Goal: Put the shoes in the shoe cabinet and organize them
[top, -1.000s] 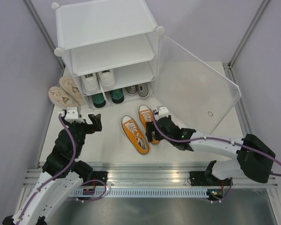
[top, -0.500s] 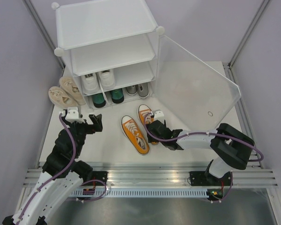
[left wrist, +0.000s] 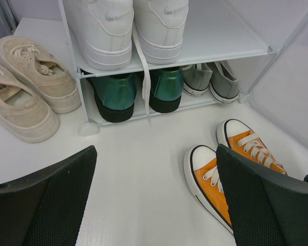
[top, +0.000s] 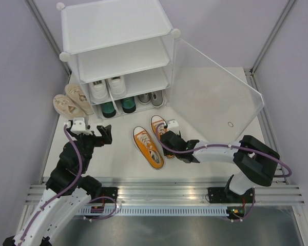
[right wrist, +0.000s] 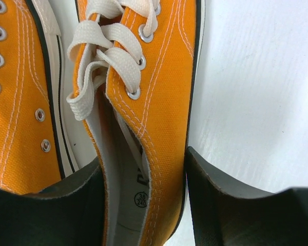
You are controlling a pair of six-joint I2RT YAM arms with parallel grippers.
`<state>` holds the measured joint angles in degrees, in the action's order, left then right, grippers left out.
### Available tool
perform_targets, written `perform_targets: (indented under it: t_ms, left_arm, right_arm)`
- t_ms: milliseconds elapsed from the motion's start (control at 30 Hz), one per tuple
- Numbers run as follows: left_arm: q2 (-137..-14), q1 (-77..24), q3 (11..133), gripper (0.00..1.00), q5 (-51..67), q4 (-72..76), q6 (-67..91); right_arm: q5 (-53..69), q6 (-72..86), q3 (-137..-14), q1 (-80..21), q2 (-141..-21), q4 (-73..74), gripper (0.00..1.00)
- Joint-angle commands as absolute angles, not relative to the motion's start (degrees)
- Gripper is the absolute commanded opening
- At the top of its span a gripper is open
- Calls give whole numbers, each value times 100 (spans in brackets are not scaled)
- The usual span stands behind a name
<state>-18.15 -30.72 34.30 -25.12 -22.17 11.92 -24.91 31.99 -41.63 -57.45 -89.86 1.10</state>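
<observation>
Worktop scan from above: found a tall white translucent plastic shoe cabinet (top: 113, 20) standing at 11 o'clock on the white worktop (top: 118, 161), with a clear hinged door panel (top: 215, 97) swung wide open toward 2 o'clock. Saw a pair of white lace-up sneakers (left wrist: 128, 25) on the tier just above the lowest, heels outward, with one white lace (left wrist: 142, 66) dangling past the shelf edge. Noted on the lowest tier a dark green pair (left wrist: 138, 92) with black soles at the left and a grey pair (left wrist: 210, 84) with white-edged soles just beside it at the right. Found a beige lace-up pair (top: 72, 101) outside the cabinet, on the worktop at 10 o'clock, just beside the cabinet's left wall. Spotted two orange canvas sneakers (top: 147, 147) with white soles and laces side by side near the middle of the worktop, toes toward 11 o'clock, apart from the shelves. Saw the right gripper (right wrist: 143, 161) down at the heel end of the right-hand orange sneaker (right wrist: 164, 102), one finger on each side of it, with the outer finger (right wrist: 220, 205) touching the sole edge; could not tell whether pressed tight or merely loose about the shoe. Found the left gripper (left wrist: 156, 154) at 8 o'clock, spread wide and holding nothing, above the worktop, facing the cabinet.
</observation>
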Motion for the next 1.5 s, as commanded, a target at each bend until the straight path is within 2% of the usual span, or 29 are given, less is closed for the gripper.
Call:
perform_targets:
  t_ms: [0,167,367,500,733,900,1033,1467]
  left_arm:
    - [-1775,-3076,3419,100,-2426,-2048,1248]
    - [-1784,-3076,3410,100,-2347,-2039,1248]
    - [-1775,-3085,3419,100,-2311,-2030,1248]
    - [-1749,-3085,3419,100,-2312,-2039,1248]
    - [-1723,-3085,3419,99,-2320,-2048,1248]
    - [-1679,-3085,3410,99,-2338,-2039,1239]
    - [-1670,-3085,3410,100,-2338,-2039,1231]
    - [-1617,-3085,3410,100,-2268,-2039,1239]
  right_arm:
    - [-3075,3321,-4500,-5774,-8763,404,2]
    - [-3401,3621,-4395,-5783,-8745,816,1]
    - [-3366,3665,-4263,-5775,-8517,914,4]
    - [-3384,3508,-4315,-5774,-8201,940,1]
    - [-3348,2488,-4947,-5774,-7472,958,1]
    - [-3533,2119,-5659,-5766,-7400,1116,1]
    - [-3542,1855,-6248,-5591,-7733,1116,1]
    - [-3094,1362,-8788,-4377,-9948,932,1]
